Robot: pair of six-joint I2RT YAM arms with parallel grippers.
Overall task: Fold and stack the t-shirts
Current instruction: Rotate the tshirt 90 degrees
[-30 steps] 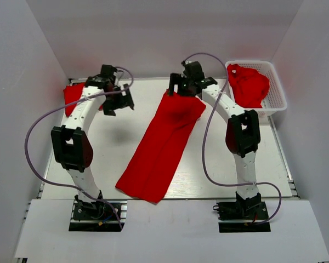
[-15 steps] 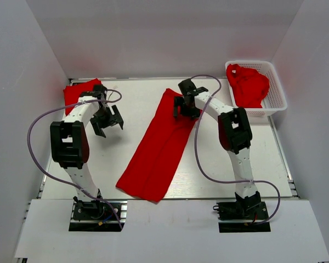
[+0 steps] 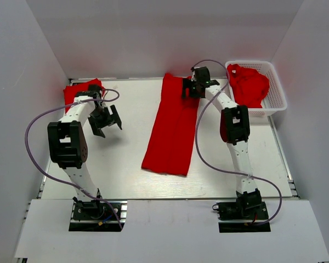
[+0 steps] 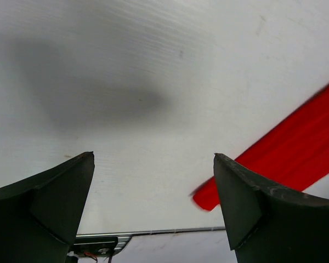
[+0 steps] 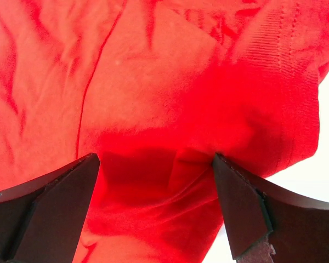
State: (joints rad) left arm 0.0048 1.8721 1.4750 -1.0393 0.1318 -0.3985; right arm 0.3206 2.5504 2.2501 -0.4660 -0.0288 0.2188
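One red t-shirt (image 3: pixel 172 123) lies as a long folded strip down the middle of the table, running from the back edge towards the front. My right gripper (image 3: pixel 189 90) is at the strip's far right corner. In the right wrist view its jaws (image 5: pixel 154 159) stand wide open, with rumpled red cloth (image 5: pixel 170 98) between and under the fingertips. My left gripper (image 3: pixel 106 125) hangs open over bare table, left of the strip. Between its fingers (image 4: pixel 153 155) shows only white table, with the strip's near corner (image 4: pixel 274 159) off to the right. A folded red t-shirt (image 3: pixel 75 91) lies at the far left.
A white lattice basket (image 3: pixel 277 90) at the back right holds crumpled red shirts (image 3: pixel 248 85). White walls close in the table on three sides. The table's metal front rail (image 4: pixel 153 233) shows low in the left wrist view.
The long shirt has swung from a diagonal to nearly straight, and its far end has slid to the back edge with my right gripper. My left gripper has dropped back towards the left.
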